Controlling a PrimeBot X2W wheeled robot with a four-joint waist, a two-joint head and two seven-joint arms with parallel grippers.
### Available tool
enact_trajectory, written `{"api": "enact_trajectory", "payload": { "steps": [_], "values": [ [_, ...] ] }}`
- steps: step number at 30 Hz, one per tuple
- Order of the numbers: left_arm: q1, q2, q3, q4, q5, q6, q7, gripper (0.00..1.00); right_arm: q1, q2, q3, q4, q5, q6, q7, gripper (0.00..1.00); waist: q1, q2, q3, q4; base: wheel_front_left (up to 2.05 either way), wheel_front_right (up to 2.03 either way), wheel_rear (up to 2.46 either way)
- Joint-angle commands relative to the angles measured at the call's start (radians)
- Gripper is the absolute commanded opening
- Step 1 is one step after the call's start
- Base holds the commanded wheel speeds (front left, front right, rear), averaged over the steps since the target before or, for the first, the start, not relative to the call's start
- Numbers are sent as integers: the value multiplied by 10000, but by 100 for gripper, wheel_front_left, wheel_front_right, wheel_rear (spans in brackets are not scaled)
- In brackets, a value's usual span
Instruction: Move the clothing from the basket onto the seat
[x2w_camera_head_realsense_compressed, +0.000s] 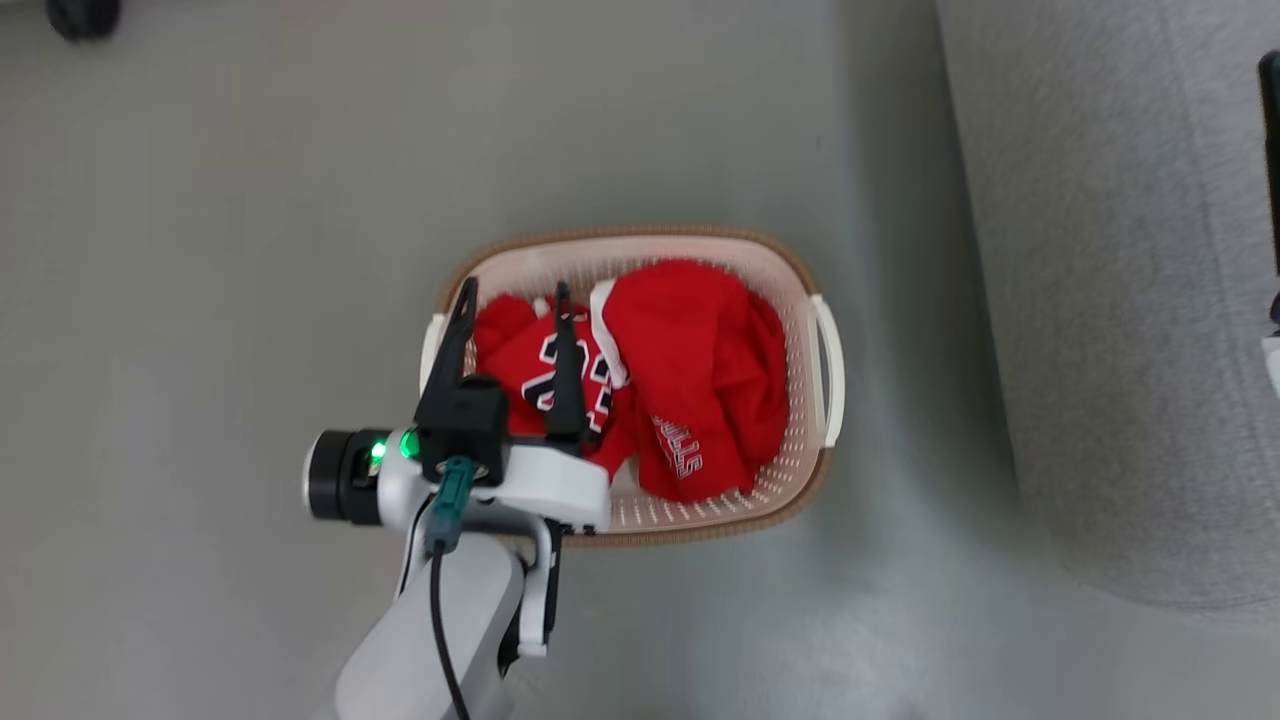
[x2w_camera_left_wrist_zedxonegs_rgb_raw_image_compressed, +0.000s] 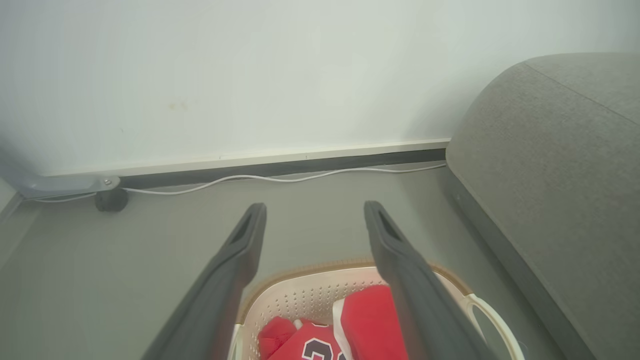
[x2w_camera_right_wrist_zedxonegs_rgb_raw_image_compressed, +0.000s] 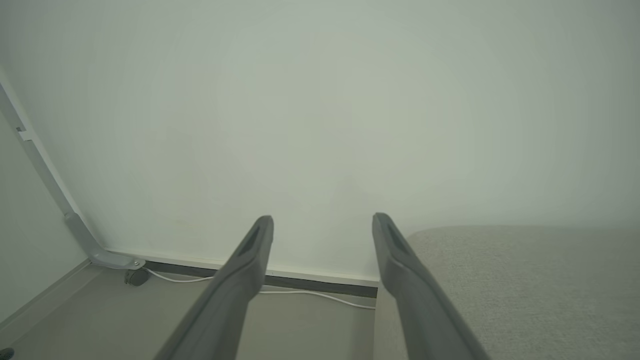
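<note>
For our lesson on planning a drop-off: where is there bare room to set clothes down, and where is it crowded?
The grey sofa right of the basket shows bare fabric. Bare floor spreads left of the basket; a narrow strip runs between basket and sofa. Crowded: the basket, heaped with red clothing, open left gripper over it.

- Your head view is evenly and softly lit; the one shadow is a dim band on the floor between basket and sofa.
- The red clothing is heavily saturated, so you can barely read its folds.
- A green light glows on the left arm.
- Both wrist views look hazy and washed out, with a grey-green cast on the wall and darker corners.
- The left fingers blur towards the bottom edge.
- The skirting bows: wide-angle distortion.
</note>
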Motion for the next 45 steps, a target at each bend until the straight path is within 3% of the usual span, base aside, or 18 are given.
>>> {"api": "enact_trajectory", "payload": {
  "steps": [1,4,12,21,25,33,45],
  "values": [
    [-401,68,47,-187,-165,160,-80,100,25,-375,-48,-429,80,42,-118,100,0,0,958,-7,0,0,0],
    [-861,68,-390,-76,-509,219,-80,100,-60,-540,-157,-848,147,42,-118,100,0,0,1568,13,0,0,0],
    [-2012,68,-1262,576,-1466,-308,-80,100,-357,-830,-311,-1647,224,42,-118,100,0,0,2826,-38,0,0,0],
    [-3282,68,-2220,1939,-3310,-1506,-80,100,-845,-988,-190,-2264,232,42,-118,100,0,0,3691,-295,0,0,0],
    [-3776,68,-2702,2470,-4077,-1791,-80,100,-1000,-1011,-40,-2451,172,42,-118,100,0,0,3863,-424,0,0,0],
    [-4572,68,-3253,3481,-5446,-1509,-80,100,-1202,-989,157,-2714,121,42,-118,100,0,0,4161,-713,0,0,0],
    [-5482,68,-3327,4794,-6354,-487,-80,100,-1396,-885,97,-3085,220,42,-118,100,0,0,4787,-1085,0,0,0]
  ]
}}
